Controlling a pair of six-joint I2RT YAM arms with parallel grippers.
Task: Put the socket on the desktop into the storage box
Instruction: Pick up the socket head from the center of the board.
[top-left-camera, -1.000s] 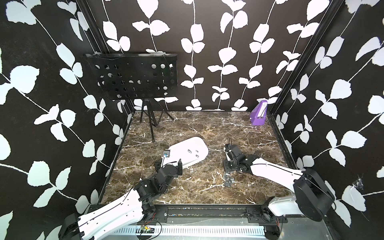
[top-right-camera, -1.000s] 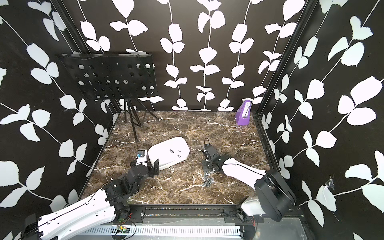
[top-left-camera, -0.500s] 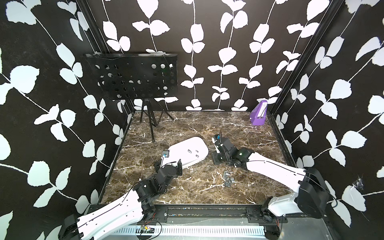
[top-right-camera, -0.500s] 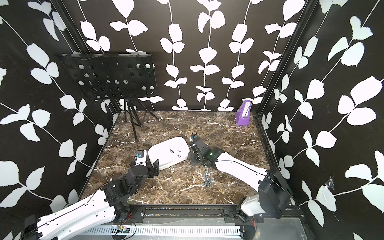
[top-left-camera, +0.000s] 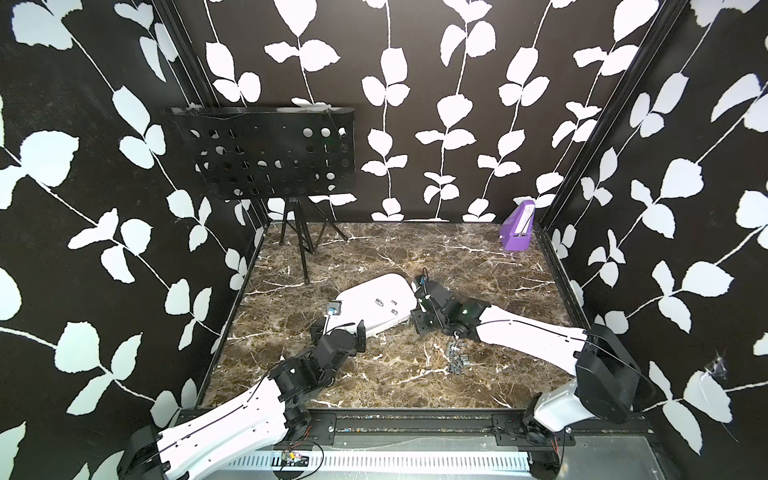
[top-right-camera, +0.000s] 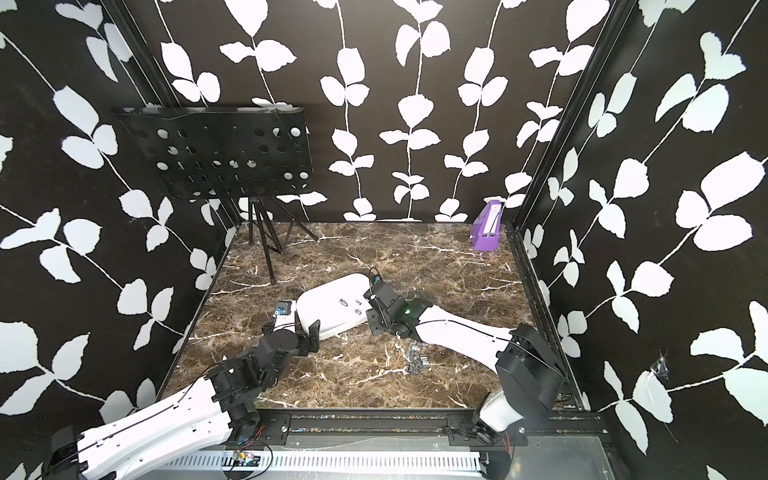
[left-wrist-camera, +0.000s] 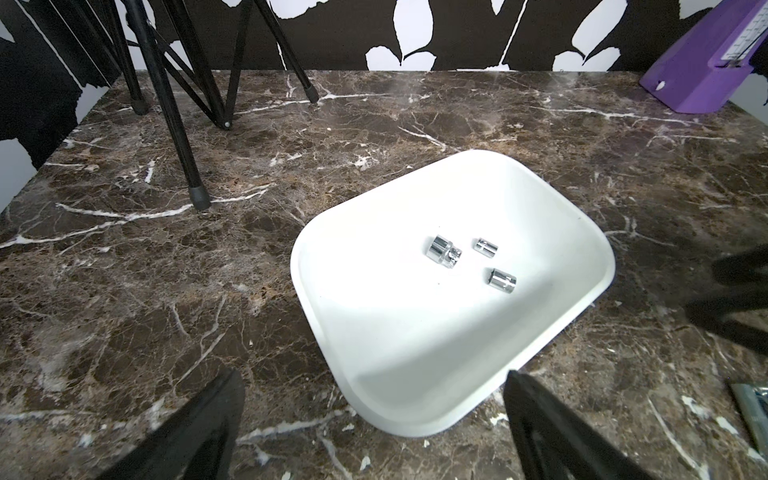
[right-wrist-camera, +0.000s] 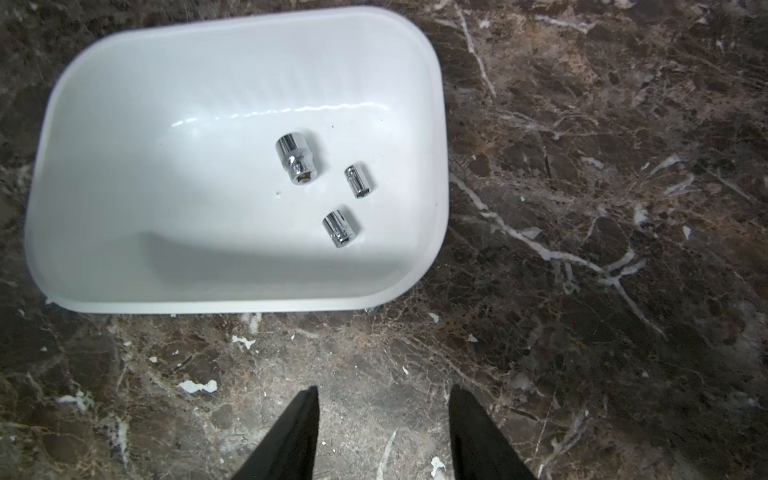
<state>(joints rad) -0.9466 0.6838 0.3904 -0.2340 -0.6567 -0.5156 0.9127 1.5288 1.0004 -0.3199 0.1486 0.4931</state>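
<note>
The white storage box (top-left-camera: 365, 305) (right-wrist-camera: 166, 187) lies mid-desktop, seen in both top views, and three chrome sockets (right-wrist-camera: 296, 158) (left-wrist-camera: 444, 251) rest inside it near its right end. More sockets (top-left-camera: 456, 359) (top-right-camera: 415, 359) sit in a small pile on the marble to the box's right front. My right gripper (top-left-camera: 417, 322) (right-wrist-camera: 382, 399) hovers over bare marble just off the box's right side, open and empty. My left gripper (top-left-camera: 338, 328) (left-wrist-camera: 372, 374) stands open at the box's near corner, holding nothing.
A small purple upright box (top-left-camera: 517, 230) stands in the back right corner. A black perforated music stand (top-left-camera: 274, 158) on tripod legs (left-wrist-camera: 195, 195) occupies the back left. Black leaf-patterned walls close in the desktop on three sides.
My right arm swung left from above the socket pile to the box's right edge, and its jaws went from shut to open. The left arm has stayed put.
</note>
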